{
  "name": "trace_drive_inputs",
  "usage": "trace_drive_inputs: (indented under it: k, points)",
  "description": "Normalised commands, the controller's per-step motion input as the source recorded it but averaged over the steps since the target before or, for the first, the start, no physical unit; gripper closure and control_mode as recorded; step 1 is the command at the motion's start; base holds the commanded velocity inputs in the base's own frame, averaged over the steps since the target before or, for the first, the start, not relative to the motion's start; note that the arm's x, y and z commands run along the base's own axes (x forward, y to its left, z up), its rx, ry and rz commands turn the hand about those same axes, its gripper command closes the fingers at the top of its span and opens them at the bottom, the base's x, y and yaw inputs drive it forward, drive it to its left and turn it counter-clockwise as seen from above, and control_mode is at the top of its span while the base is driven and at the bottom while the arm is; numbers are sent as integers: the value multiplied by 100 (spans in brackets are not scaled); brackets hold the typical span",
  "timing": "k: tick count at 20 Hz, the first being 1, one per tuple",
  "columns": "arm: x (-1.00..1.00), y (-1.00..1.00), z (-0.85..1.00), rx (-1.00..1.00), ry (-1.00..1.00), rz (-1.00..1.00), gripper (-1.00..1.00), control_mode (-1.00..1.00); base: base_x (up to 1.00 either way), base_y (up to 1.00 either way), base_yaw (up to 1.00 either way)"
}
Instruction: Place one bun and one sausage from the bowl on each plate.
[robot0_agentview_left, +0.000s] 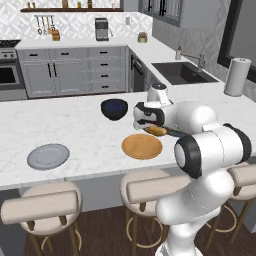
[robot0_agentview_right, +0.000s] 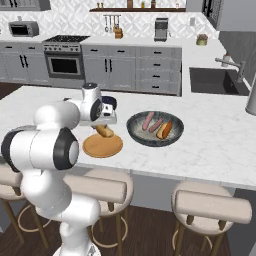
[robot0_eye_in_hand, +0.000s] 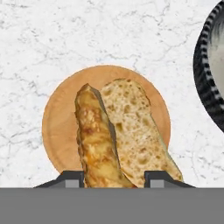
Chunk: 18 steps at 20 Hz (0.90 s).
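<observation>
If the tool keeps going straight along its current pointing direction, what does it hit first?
Likely the tan-orange plate: the tool, shut on the bun, points down at it. The gap above the plate is unclear.

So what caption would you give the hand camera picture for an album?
Gripper holding a split golden-brown bun just above the round tan-orange wooden plate on the white marble counter.

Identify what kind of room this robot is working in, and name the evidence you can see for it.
A home kitchen, rendered. An oven with a stovetop sits among grey cabinets, a sink with a faucet is set in the counter, and bar stools line a marble island.
</observation>
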Motion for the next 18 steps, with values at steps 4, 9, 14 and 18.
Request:
trace_drive_inputs:
  k: [4,9,14,18]
  points:
    - [34,42,-59,0,-4,-26,100,-100,0,0,0]
    - [4,9,-29,0,0,-26,100,-100,0,0,0]
    - [14,-22,-15,0,0,-18,100,-100,0,0,0]
    - [7,-34,-19,0,0,-16,100,-100,0,0,0]
